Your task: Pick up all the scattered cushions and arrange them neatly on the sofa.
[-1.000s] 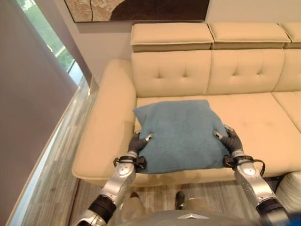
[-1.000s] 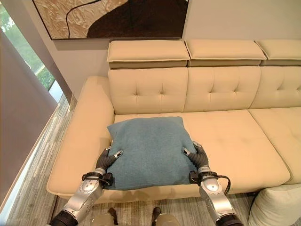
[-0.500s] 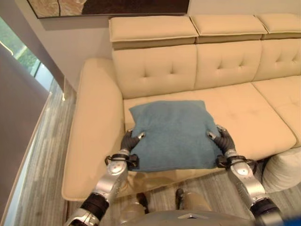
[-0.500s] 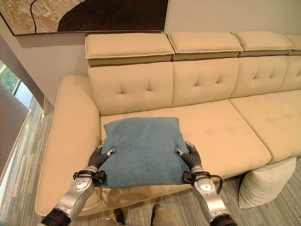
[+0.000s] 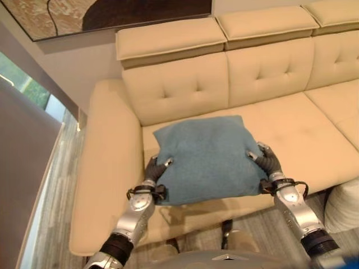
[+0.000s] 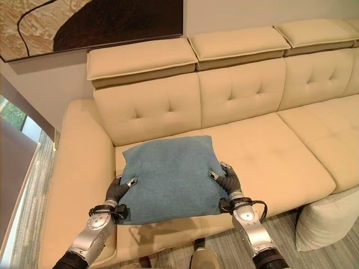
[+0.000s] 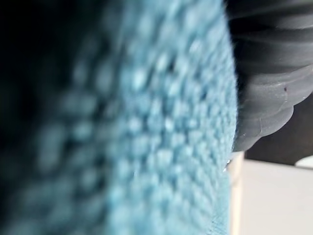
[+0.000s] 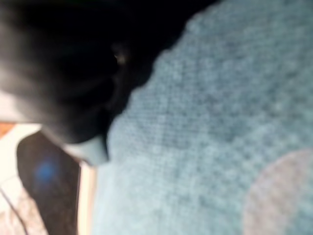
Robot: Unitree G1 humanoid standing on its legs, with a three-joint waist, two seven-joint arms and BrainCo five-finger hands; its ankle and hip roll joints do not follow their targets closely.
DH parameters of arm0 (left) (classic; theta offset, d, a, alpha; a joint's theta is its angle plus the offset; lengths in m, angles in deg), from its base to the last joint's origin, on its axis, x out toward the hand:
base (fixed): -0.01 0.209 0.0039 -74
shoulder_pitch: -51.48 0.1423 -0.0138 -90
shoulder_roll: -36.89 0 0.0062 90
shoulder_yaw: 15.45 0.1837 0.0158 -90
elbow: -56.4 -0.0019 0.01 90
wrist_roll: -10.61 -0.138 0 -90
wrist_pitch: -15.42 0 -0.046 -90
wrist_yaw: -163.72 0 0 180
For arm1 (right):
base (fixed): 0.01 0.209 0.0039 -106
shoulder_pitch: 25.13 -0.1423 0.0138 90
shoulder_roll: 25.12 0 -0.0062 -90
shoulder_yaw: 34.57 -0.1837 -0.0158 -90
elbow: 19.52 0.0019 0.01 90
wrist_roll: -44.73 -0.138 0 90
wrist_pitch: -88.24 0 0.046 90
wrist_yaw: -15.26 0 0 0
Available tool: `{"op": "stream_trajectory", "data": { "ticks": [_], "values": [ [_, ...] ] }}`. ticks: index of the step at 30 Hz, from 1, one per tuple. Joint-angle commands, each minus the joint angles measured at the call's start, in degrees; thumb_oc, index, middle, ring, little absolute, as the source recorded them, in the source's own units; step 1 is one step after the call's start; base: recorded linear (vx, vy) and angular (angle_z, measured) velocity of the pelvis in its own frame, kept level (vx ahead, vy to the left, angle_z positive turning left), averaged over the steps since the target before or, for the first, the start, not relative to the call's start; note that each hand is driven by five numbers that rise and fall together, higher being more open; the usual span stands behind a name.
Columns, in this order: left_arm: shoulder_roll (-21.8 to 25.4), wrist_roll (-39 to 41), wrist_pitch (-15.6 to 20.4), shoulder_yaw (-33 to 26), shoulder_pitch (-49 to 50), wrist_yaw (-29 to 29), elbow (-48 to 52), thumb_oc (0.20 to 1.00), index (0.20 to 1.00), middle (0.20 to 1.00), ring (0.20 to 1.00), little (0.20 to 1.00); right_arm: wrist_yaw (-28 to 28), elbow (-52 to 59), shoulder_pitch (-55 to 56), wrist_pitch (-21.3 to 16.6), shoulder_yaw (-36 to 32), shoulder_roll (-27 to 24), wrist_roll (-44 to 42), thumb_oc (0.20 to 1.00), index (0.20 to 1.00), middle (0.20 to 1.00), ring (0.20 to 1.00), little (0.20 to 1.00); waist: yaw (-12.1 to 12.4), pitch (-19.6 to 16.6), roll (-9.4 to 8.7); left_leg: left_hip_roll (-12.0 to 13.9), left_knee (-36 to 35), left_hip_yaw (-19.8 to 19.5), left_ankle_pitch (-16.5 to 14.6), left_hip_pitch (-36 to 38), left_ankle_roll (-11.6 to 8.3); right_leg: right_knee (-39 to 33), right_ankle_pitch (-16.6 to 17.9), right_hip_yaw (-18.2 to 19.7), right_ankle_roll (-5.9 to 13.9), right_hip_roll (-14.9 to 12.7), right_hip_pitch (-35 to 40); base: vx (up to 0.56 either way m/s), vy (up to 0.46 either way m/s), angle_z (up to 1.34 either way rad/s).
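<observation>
We grip the cushion (image 5: 208, 158) between left hand (image 5: 153, 170) and right hand (image 5: 266, 159); keep it level, then lower onto the sofa (image 5: 291, 120) ahead.

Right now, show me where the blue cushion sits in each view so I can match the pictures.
Left eye view: blue cushion centre, over the sofa's seat, held between left hand and right hand.
Right eye view: centre-left, same grip.
Left wrist view: blue weave beside the dark cover.
Right wrist view: blue weave past the dark cover.
Shared landmark: the cushion's blue fabric.
</observation>
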Motion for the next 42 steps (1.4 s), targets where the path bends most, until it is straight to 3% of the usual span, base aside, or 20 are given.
{"op": "stream_trajectory", "data": {
  "ticks": [1,2,4,7,8,10,12,15,22,25,29,30,33,37,41,42],
  "values": [
    [1.22,0.21,6.38,2.84,-4.24,3.63,6.12,0.2,0.2,0.2,0.2,0.2,3.03,8.31,-2.32,-6.39,1.08,4.16,0.07,0.2,0.2,0.2,0.2,0.2,-0.76,-2.66,-5.68,0.03,14.21,-1.96,-6.37,-3.4,-3.79,0.1,-2.07,1.94,2.07,-2.81,1.37,0.06,-0.219,0.54],
    [1.21,0.21,6.39,2.86,-4.28,3.62,6.1,0.2,0.2,0.2,0.2,0.2,3.04,8.29,-2.34,-6.4,1.05,4.15,0.06,0.2,0.2,0.2,0.2,0.2,-0.96,-2.69,-5.55,0.26,14.77,-2.27,-6.57,-3.82,-3.91,0.09,-2.09,1.68,1.96,-2.66,1.35,0.04,-0.187,0.91],
    [1.04,0.73,6.28,3.41,-4.74,3.27,6.39,0.2,0.2,0.2,0.2,0.2,2.21,8.61,-2.71,-6.3,1.24,2.86,-0.42,0.2,0.2,0.2,0.2,0.2,-0.43,-1.22,-5.83,1.81,24.13,-4.04,-2.07,-8.51,-4.95,-0.42,-4.21,0.93,-0.78,-0.98,3.98,0.06,-0.214,0.64],
    [0.84,0.86,6.12,3.26,-4.56,3.22,6.28,0.2,0.2,0.2,0.2,0.2,2.2,8.93,-2.57,-6.04,1.1,2.4,-0.45,0.2,0.2,0.2,0.2,0.2,-0.22,-1.15,-5.89,0.94,21.27,-4.43,-4.01,-9.82,-3.9,-1.03,-5.13,1.21,-0.67,-0.76,5.18,0.11,-0.041,0.18],
    [0.71,0.55,5.89,3.16,-4.34,3.24,6.35,0.2,0.2,0.2,0.2,0.2,2.36,8.78,-2.12,-5.98,0.65,2.19,-0.62,0.2,0.2,0.2,0.2,0.2,-0.14,-1.6,-5.96,0.44,16.31,-3.81,-4.48,-10.78,-3.25,-1.53,-5.52,1.22,-0.01,-0.92,5.88,0.18,0.077,0.09],
    [0.73,-0.51,5.48,2.97,-4.51,2.69,6.22,0.2,0.2,0.2,0.2,0.2,1.75,8.11,-2.32,-5.8,0.5,2.25,-0.27,0.2,0.2,0.2,0.2,0.2,0.54,-1.65,-5.04,0.4,9.61,-3.75,-1.07,-12.93,-3.48,-1.97,-6.47,1.27,0.51,-0.05,7.16,0.19,0.092,0.03],
    [0.76,-0.17,5.55,2.78,-4.4,2.86,6.88,0.2,0.2,0.2,0.2,0.2,1.96,8.64,-1.72,-5.89,-0.29,2.56,-0.97,0.2,0.2,0.2,0.2,0.2,0.23,-1.68,-4.24,-0.15,4.96,-4.0,-0.92,-10.98,-3.16,-1.07,-7.0,1.92,1.14,0.11,6.9,0.18,0.147,0.03],
    [1.2,-0.75,5.72,2.55,-4.06,2.76,7.33,0.2,0.2,0.2,0.2,0.2,1.65,8.73,-1.89,-5.93,-0.99,3.08,-0.62,0.2,0.2,0.2,0.2,0.2,0.04,-2.23,-4.29,-2.08,4.51,-3.78,-1.43,-10.08,-2.45,0.05,-6.13,3.0,2.35,-1.14,6.34,0.17,0.201,-0.18],
    [4.55,-2.71,6.43,-0.48,-3.64,2.66,9.11,0.2,0.2,0.2,0.2,0.2,1.58,8.28,-4.36,-5.57,-0.87,5.24,1.49,0.2,0.2,0.2,0.2,0.2,1.29,-1.65,-4.71,-4.76,4.76,-0.92,-5.14,-7.61,1.26,9.46,-4.05,6.54,5.91,-4.9,0.6,0.09,0.141,-0.48],
    [5.11,-3.69,6.93,-1.55,-4.8,2.01,9.28,0.2,0.2,0.2,0.2,0.2,0.99,8.01,-5.05,-5.87,-1.51,5.0,2.99,0.2,0.2,0.2,0.2,0.2,1.28,-1.75,-4.67,-5.49,4.09,-1.12,-5.97,-6.78,1.49,8.22,-3.07,7.3,5.86,-5.48,-0.91,0.09,0.017,0.04],
    [5.61,-4.86,7.74,-1.98,-7.35,0.76,10.08,0.2,0.2,0.2,0.2,0.2,-0.67,8.29,-7.43,-6.0,-1.87,4.23,5.82,0.2,0.2,0.2,0.2,0.2,1.04,-0.92,-4.49,-5.62,3.34,-1.18,-6.31,-6.28,1.24,3.72,-0.97,5.66,5.78,-6.18,-4.43,0.05,-0.051,0.0],
    [5.0,-6.59,9.06,-1.4,-11.44,-1.18,9.51,0.2,0.2,0.2,0.2,0.2,-2.9,7.71,-9.11,-6.9,-2.48,4.18,8.34,0.2,0.2,0.2,0.2,0.2,0.73,0.41,-5.37,-6.0,4.74,-2.42,-6.82,-7.16,0.87,1.41,-0.69,7.34,6.04,-6.06,-4.16,0.03,-0.09,0.07],
    [4.63,-7.92,10.01,-0.88,-13.75,-2.65,9.72,0.2,0.2,0.2,0.2,0.2,-5.17,7.41,-11.53,-7.4,-2.35,3.64,10.56,0.2,0.2,0.2,0.2,0.2,1.01,0.7,-5.81,-5.84,5.19,-2.75,-6.63,-8.31,0.57,1.14,-0.22,7.26,5.72,-6.0,-4.16,-0.02,-0.124,0.33],
    [3.46,-9.36,11.3,0.77,-18.58,-5.74,10.69,0.2,0.2,0.2,0.2,0.2,-9.1,7.23,-16.93,-8.11,-1.22,3.06,13.42,0.2,0.2,0.2,0.2,0.2,1.15,1.67,-5.91,-4.4,6.2,-3.8,-5.75,-12.93,-0.39,1.02,0.0,6.09,4.67,-5.3,-6.64,-0.12,-0.171,0.21],
    [4.07,-11.88,12.67,2.8,-26.4,-9.34,10.2,0.2,0.2,0.2,0.2,0.2,-12.47,4.35,-25.53,-8.09,2.36,1.37,16.47,0.2,0.2,0.2,0.2,0.2,1.32,2.98,-5.31,-2.59,8.53,-5.66,-4.45,-21.45,-1.47,3.39,-0.7,5.35,3.55,-4.6,-14.31,-0.18,-0.166,0.26],
    [4.71,-14.45,13.84,3.58,-33.41,-13.01,8.96,0.2,0.2,0.2,0.2,0.2,-15.2,2.16,-33.46,-8.58,4.72,-0.65,18.08,0.2,0.2,0.2,0.2,0.2,1.58,3.28,-4.74,-2.15,10.28,-6.55,-4.21,-25.99,-1.83,5.38,-1.23,5.42,3.12,-3.96,-18.76,-0.1,-0.09,0.05]
  ]
}}
